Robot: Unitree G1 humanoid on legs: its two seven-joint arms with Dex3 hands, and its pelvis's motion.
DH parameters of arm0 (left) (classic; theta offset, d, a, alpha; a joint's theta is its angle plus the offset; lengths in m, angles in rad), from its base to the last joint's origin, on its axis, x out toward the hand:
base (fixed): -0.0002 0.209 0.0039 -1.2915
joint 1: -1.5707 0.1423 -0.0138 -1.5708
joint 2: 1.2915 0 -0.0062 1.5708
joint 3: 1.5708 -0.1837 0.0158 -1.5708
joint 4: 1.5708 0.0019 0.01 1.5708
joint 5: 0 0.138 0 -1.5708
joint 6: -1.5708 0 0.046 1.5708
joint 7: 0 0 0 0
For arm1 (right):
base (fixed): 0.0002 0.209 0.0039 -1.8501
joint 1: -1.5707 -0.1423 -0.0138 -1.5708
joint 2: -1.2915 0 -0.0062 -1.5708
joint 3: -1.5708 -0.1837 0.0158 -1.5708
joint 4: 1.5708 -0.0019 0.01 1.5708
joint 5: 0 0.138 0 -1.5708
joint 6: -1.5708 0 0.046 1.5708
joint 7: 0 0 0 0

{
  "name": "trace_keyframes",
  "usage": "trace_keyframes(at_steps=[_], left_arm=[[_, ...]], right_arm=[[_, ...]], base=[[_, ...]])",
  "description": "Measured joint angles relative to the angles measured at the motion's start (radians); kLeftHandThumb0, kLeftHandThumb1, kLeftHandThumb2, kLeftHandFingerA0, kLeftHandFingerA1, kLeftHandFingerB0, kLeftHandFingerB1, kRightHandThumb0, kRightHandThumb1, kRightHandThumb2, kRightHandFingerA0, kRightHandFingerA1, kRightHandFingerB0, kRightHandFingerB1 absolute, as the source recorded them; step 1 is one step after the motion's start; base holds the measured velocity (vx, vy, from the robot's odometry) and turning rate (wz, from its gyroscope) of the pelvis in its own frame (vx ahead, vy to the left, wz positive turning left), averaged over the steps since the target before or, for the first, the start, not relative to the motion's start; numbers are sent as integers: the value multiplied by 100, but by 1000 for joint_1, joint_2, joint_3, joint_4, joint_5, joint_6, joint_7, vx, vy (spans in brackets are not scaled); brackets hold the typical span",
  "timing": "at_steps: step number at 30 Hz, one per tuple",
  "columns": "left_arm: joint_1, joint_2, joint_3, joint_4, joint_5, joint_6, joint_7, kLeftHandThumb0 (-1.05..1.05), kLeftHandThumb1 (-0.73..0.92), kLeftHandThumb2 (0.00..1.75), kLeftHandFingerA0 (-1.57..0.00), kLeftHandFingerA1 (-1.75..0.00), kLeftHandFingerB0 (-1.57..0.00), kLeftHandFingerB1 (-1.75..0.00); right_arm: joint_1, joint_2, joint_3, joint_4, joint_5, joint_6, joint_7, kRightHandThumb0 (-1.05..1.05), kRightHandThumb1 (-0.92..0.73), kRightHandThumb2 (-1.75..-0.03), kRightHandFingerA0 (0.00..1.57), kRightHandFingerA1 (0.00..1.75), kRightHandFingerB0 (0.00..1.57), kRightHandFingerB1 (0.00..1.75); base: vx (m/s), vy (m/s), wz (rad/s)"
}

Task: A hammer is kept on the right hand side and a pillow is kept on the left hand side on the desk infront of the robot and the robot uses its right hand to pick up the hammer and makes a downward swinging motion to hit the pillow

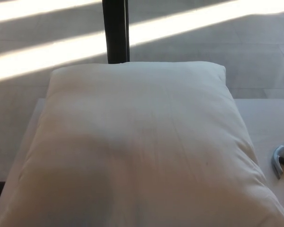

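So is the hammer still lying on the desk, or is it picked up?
Lying on the desk. The hammer head rests on the surface at the right edge, beside the pillow; no hand is in view.

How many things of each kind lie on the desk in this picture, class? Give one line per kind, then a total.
Pillow: 1
Hammer: 1 (only its head shows, at the right edge)
Total: 2
No robot hand is in view.
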Motion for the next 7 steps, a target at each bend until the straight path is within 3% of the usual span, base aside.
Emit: trace_keyframes(at_steps=[4,7], left_arm=[[2,1,0,0,-1,0,1,-51,59,58,-82,-69,-78,-73],[1,1,0,0,-1,0,2,-51,60,58,-75,-67,-79,-74]], right_arm=[[0,-1,-1,9,-5,-34,31,-33,-59,-57,77,62,52,41],[-3,-3,0,16,-9,-48,46,-34,-59,-57,79,65,53,41]], base=[[0,0,0],[0,0,0]])
